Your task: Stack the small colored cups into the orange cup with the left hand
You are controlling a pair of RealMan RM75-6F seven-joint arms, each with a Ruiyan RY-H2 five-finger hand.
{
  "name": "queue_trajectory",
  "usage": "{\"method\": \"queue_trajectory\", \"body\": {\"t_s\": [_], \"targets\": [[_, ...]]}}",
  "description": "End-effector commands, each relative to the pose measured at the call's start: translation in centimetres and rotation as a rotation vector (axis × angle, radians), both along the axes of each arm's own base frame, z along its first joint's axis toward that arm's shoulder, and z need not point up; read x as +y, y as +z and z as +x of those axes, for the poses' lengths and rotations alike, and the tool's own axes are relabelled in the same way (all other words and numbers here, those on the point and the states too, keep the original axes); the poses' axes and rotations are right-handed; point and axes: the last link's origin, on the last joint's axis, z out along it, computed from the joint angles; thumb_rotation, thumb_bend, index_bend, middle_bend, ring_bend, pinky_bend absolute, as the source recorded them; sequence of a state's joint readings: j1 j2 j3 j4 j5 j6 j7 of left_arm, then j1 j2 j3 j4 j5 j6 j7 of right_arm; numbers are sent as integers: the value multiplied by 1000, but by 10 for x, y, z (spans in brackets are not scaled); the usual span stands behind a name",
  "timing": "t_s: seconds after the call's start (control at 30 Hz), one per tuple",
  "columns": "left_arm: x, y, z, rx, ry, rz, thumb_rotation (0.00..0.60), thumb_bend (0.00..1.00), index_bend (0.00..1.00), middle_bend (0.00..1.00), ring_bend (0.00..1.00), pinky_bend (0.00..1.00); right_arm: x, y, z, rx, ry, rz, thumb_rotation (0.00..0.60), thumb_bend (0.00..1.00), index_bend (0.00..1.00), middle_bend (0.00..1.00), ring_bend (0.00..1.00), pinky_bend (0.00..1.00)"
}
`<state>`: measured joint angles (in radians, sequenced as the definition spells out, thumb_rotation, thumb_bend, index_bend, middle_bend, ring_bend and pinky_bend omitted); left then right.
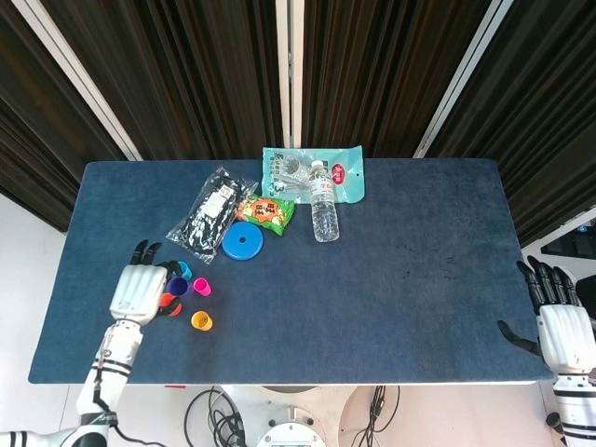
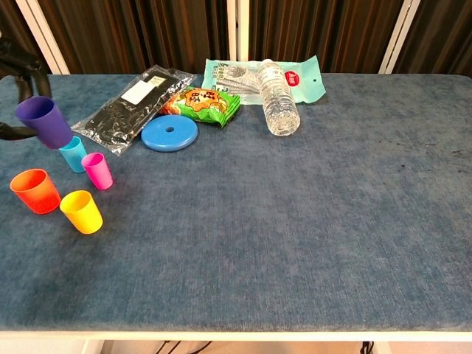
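Note:
My left hand [image 1: 137,291] holds the purple cup [image 2: 44,122] lifted off the table, tilted, at the far left. In the chest view only its dark fingers [image 2: 16,63] show at the edge, around the cup. The orange cup [image 2: 35,190] stands upright below and in front of the purple one, partly hidden by the hand in the head view. The yellow cup [image 2: 81,212] is beside the orange one. The pink cup [image 2: 97,170] and cyan cup [image 2: 73,153] stand just behind. My right hand [image 1: 557,317] hangs by the table's right edge, fingers apart, holding nothing.
Behind the cups lie a blue disc [image 2: 169,133], a black packet [image 2: 136,97] and a green snack bag [image 2: 203,103]. A water bottle [image 2: 279,101] lies on a teal packet [image 2: 302,80] at the back centre.

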<state>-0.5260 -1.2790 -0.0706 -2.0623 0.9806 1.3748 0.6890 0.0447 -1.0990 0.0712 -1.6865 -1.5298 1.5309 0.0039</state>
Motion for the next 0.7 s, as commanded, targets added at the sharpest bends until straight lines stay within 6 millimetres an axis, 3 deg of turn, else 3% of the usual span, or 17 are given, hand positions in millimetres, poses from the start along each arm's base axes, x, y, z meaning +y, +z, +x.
{"method": "queue_trajectory", "body": {"t_s": [0.03,0.3,0.7], "targets": [[-5,-2,-9,-2,19,-14,600,284,488,518,82,0,1,0,3,-2,7,2,600,145,0,0,0,0],[-2,-15,-28,46,36,-13,600,284,488,518,82,0,7,0,6,-4,12,8,600,144,0,0,0,0],[-3,-14,-49,51,104,-18,600,285,488,518,83,0,8,2,2,-5,0,8,600,145,0,0,0,0]]}}
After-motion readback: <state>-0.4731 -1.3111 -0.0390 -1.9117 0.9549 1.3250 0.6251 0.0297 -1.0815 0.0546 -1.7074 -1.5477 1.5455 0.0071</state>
